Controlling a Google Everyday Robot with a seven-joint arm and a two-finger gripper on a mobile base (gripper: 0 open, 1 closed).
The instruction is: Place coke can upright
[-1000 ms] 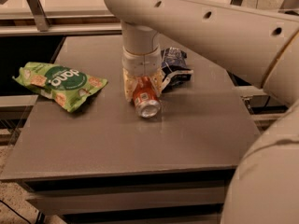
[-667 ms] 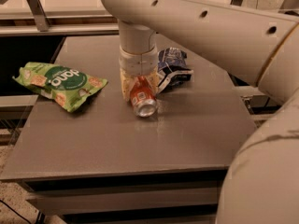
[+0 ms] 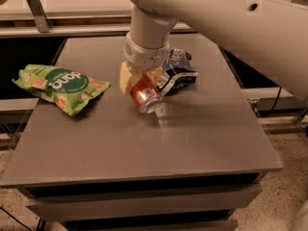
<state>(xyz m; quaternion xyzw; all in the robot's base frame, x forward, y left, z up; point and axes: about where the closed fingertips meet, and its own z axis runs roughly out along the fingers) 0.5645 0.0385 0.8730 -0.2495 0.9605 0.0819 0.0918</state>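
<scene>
Orange-red and silver-ended, your coke can (image 3: 144, 95) sits a little higher in view than it did a second ago, and its silver end has come up from the bench (image 3: 144, 148) with it. You can't tell for certain from this view whether it is fully clear of the surface. The gripper (image 3: 141, 84) is near the middle of the bench, toward the back, just beside the blue-and-white snack bag (image 3: 176, 72). Its cream fingers (image 3: 126, 79) are closed around the can's body, one on each side, so you have a firm hold on it.

The can is not upright. Its long axis is tilted, running from up inside the gripper down toward the front of the bench and slightly right, with the silver end lowest and facing the camera.

The green chip bag (image 3: 60, 84) lies well apart on the left, where it was, and the snack bag has not shifted either.
</scene>
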